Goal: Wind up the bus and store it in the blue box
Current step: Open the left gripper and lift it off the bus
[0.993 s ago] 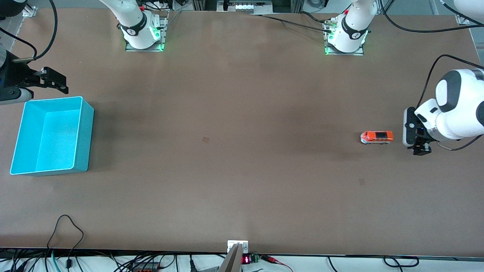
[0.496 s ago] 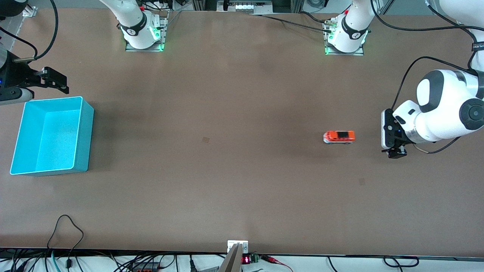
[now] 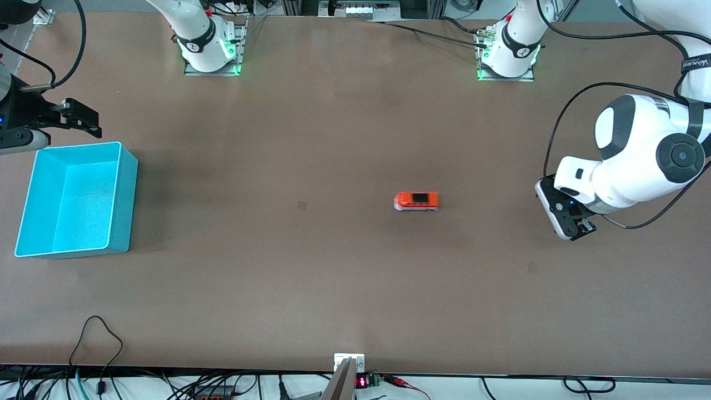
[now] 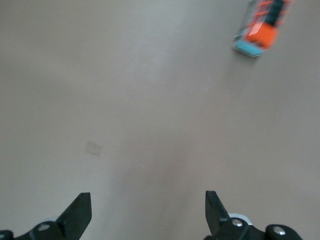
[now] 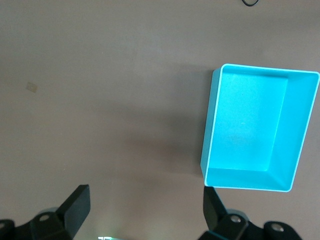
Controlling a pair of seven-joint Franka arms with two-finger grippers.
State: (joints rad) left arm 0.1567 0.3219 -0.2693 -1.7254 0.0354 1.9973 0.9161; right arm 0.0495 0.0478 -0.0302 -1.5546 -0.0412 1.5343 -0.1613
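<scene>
The bus point(image 3: 416, 201) has rolled along the brown table point(image 3: 333, 278) toward the blue box point(image 3: 123, 200); both end effectors gape empty.

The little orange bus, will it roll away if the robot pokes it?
Probably yes. The bus stands upright on the bare flat table, nothing beside it, so a nudge along its length would likely send it rolling. It looks small and light, so a sideways poke might skid or tip it. Its hard shell looks stiff, maybe slippery.
</scene>
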